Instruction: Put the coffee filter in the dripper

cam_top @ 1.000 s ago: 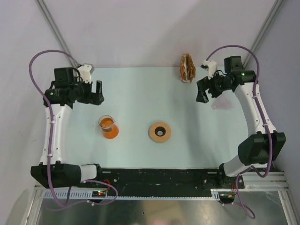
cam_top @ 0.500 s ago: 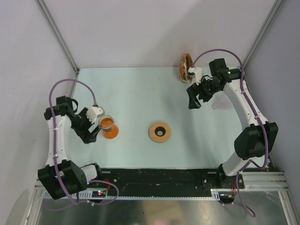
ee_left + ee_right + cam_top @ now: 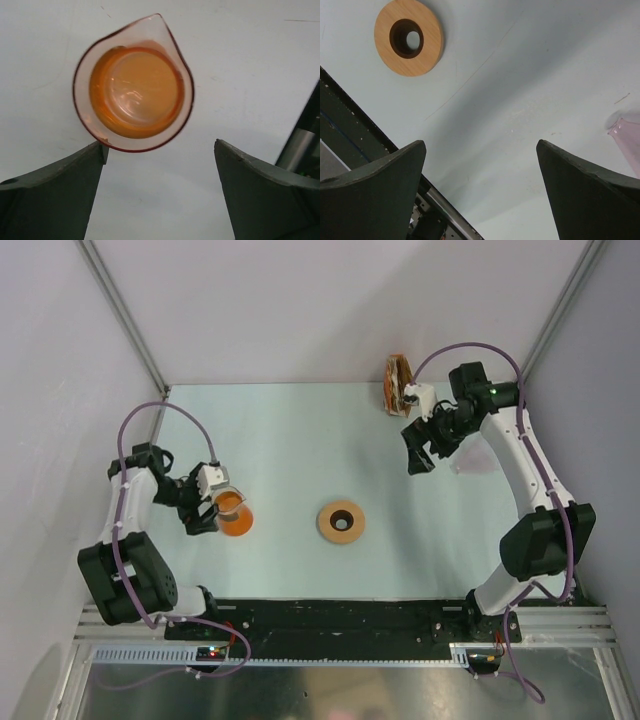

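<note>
The dripper is a peach-orange ring with a dark centre hole, lying in the middle of the table; it also shows at the top left of the right wrist view. No single coffee filter is in view. My left gripper is open at the left, just short of a glass beaker of orange liquid. In the left wrist view the beaker sits just ahead of the open gripper, its rim near the left fingertip. My right gripper hangs open over bare table at the back right, nothing between its fingers.
An upright bundle of brown-and-orange papers stands at the back edge, just behind the right gripper. A pale pink translucent object lies near the right edge, also in the right wrist view. A black rail runs along the near edge.
The left arm swung from the back left toward the near side, bringing its open gripper up to the beaker. The right gripper shifted slightly left and nearer, still open.
</note>
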